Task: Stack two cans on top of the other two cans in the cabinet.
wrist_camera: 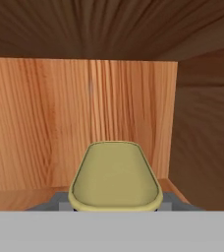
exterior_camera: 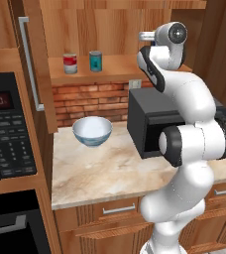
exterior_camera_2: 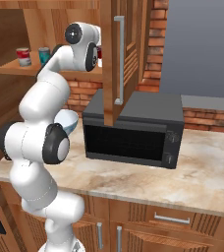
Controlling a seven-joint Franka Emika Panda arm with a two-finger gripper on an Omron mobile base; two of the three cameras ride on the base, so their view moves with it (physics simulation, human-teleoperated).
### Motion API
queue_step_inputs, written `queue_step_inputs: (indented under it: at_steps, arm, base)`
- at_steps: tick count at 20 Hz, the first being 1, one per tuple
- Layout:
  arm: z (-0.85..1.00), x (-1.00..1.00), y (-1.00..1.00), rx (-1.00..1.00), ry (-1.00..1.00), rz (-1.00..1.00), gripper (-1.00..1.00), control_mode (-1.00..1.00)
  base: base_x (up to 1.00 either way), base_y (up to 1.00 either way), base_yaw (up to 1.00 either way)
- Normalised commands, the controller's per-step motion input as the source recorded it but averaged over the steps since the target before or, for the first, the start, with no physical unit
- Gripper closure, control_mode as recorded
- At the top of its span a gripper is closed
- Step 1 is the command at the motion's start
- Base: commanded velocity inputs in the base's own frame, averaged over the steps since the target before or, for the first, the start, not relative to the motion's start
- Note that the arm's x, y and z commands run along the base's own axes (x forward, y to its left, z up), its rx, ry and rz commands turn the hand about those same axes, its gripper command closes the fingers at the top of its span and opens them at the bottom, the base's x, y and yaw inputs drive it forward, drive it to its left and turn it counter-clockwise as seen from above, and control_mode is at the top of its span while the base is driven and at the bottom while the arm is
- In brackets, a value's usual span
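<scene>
Nearest, a yellowish, rounded, tapered item sat at 6 o'clock in the hand view, right at the tool; the fingertips were hidden, so whether the tool was apart or clamped could not be told. Beyond it stood the cabinet back wall, with the side wall at 3 o'clock and bare shelf to the left.

On the tabletop, a white bowl sat at 9 o'clock of the black microwave, well apart from the front edge.

Farthest, on the shelf, the red and white labelled can and the teal can stood upright, near each other; label writing was unreadable. The open door with its bar handle hung over the microwave.
</scene>
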Motion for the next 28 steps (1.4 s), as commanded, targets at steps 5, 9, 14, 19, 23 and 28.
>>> queue_step_inputs:
  at_steps: [5,9,14,19,23,28]
  arm:
    - [0.00,0.00,0.00,0.00,0.00,0.00,1.00,-1.00]
    - [0.00,0.00,0.01,0.00,0.00,0.00,1.00,-1.00]
    - [0.01,0.00,0.01,0.00,0.00,0.00,1.00,-1.00]
    - [0.00,0.00,0.03,0.00,0.00,0.00,1.00,-1.00]
    - [0.00,0.00,0.09,0.00,0.00,0.00,1.00,-1.00]
    - [0.00,0.00,0.07,0.00,0.00,0.00,1.00,-1.00]
  base:
    - [0.00,0.00,0.00]
    - [0.00,0.00,0.00]
    - [0.00,0.00,0.00]
    - [0.00,0.00,0.00]
    - [0.00,0.00,0.00]
    - [0.00,0.00,0.00]
